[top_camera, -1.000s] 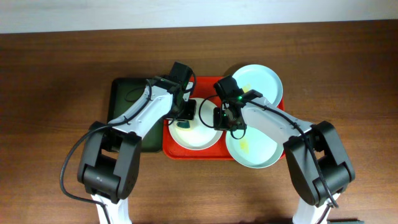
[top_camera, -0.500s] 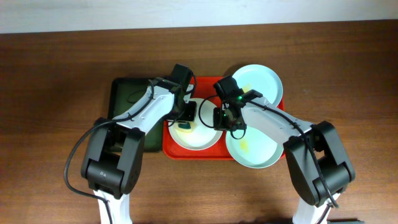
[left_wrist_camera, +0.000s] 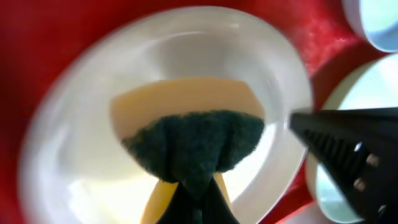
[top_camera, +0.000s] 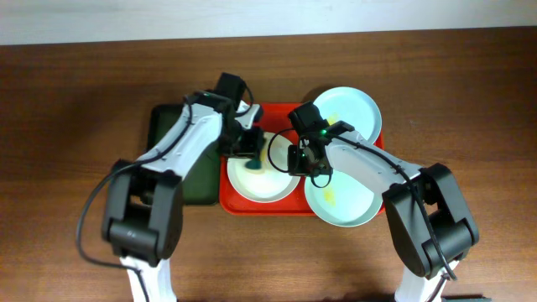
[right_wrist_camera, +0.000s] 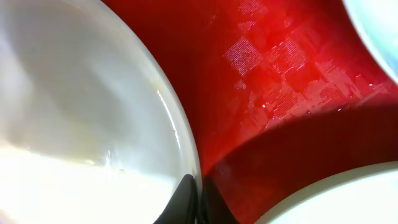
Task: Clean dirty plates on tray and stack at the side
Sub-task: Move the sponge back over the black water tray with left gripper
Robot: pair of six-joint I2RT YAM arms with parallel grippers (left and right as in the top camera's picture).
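A white plate (top_camera: 273, 179) lies at the left of the red tray (top_camera: 277, 110). My left gripper (top_camera: 251, 156) is shut on a sponge (top_camera: 252, 165), dark green pad over yellow foam, held just above the plate's inside (left_wrist_camera: 74, 155). In the left wrist view the sponge (left_wrist_camera: 196, 140) fills the middle above my left gripper (left_wrist_camera: 196, 190). My right gripper (top_camera: 294, 161) is shut on the white plate's right rim, one finger inside and one outside (right_wrist_camera: 199, 186). A pale blue plate (top_camera: 352, 107) and a pale mint plate (top_camera: 344, 201), both with yellow smears, lie at the tray's right.
A smaller dark green tray (top_camera: 166, 134) lies against the red tray's left side, partly under my left arm. Brown wooden table (top_camera: 75, 101) surrounds both trays. The mint plate overhangs the red tray's front edge.
My left arm has lifted the sponge a little over the white plate. The right gripper has held still on the rim.
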